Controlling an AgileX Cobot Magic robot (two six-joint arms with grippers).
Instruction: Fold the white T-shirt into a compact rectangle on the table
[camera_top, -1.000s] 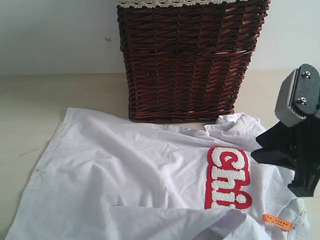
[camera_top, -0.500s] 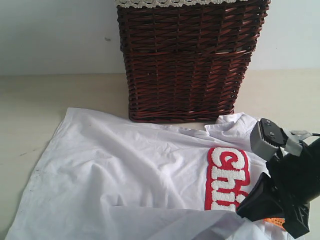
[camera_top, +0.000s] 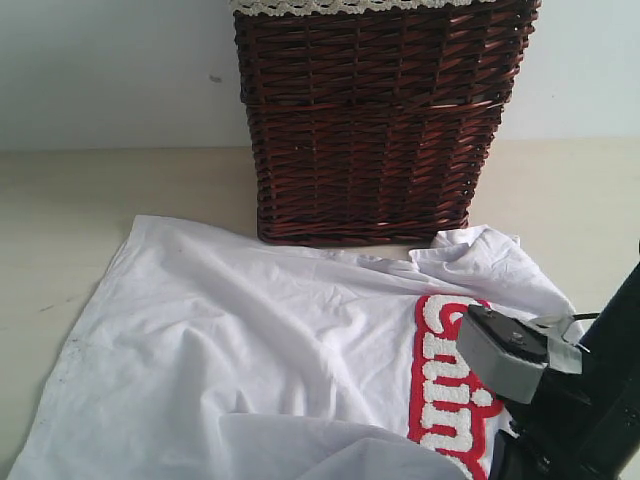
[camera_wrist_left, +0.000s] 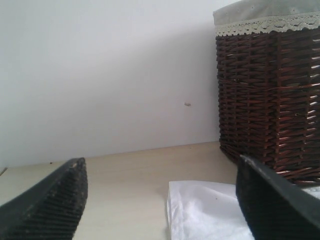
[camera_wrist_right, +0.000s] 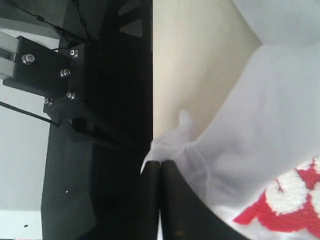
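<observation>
1. Right, I read this as the first grasp of the fold. The white T-shirt (camera_top: 250, 340) lies spread and rumpled on the table (camera_top: 80, 200), its far edge just beside the foot of the wicker basket (camera_top: 370, 120), with nothing yet folded into a rectangle.
2. The right gripper (camera_wrist_right: 160, 167) has its jaws pressed together. In the right wrist view a small bunch of white cloth from the shirt's edge sits pinched at their tips, close to the table's edge, so I take it as clamped on the shirt.
3. The left gripper (camera_wrist_left: 160, 165) is held well above the bare table with its jaws wide apart and nothing between them. A corner of the shirt lies just ahead of it and the basket stands beyond.
4. As I judge it, the next move is to lift that pinched edge and carry it across towards the middle. I would go slowly, since only a small tuck of cloth is held and it could slip. The left arm must take the matching edge on its own side, or the fold will run crooked.
5. Against a second ago, the right arm has come down from the upper right of the exterior view onto the shirt. It now hides the orange neck tag that showed then. The red patch (camera_top: 445, 390) still lies flat, and its lettering is partly hidden by the right gripper. The left half of the shirt is unchanged.
</observation>
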